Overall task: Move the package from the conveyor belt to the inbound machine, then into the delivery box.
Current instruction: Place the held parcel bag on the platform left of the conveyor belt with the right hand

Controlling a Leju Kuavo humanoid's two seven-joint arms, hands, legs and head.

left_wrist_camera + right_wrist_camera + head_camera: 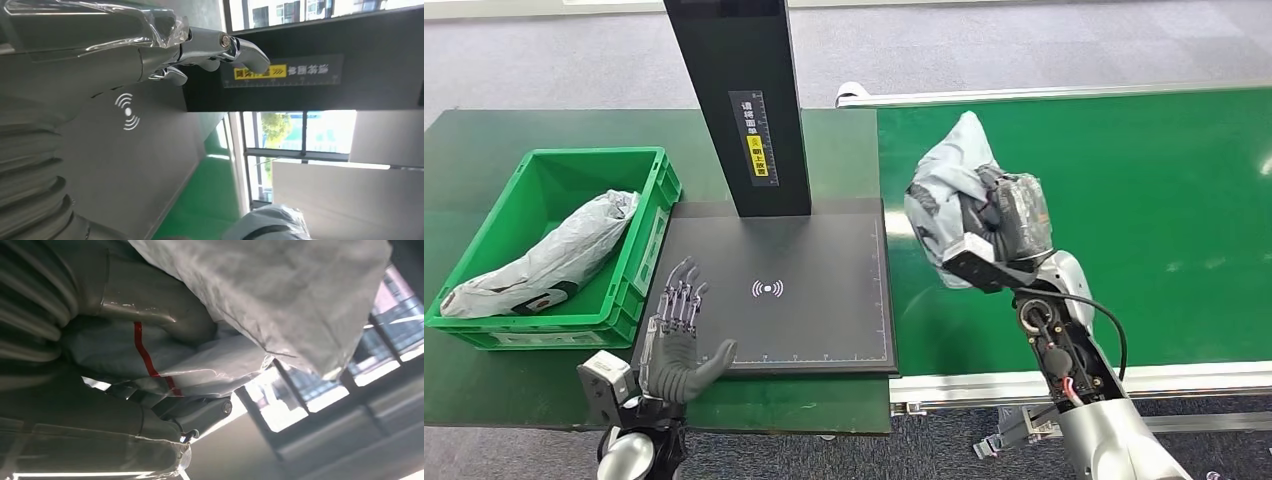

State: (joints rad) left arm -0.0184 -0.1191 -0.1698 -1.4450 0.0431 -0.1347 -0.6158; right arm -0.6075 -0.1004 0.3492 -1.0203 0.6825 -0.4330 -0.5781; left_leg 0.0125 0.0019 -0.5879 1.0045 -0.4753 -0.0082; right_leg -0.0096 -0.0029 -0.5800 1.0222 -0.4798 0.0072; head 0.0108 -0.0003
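left hand (680,345) flat, fingers (682,295) spread, right hand (1004,225) clenched

Even bright overhead light, soft shadows; wrist views: window glare, close parts blurred.

The scanner plate (804,300) lies between the crate (639,165) on its left and the conveyor belt (1144,220) on its right. A post (744,100) stands at the plate's back edge. A bag (544,255) lies in the crate. The right hand (999,225) holds a package (944,190) above the belt; the left hand (674,345) rests at the plate's front left corner.
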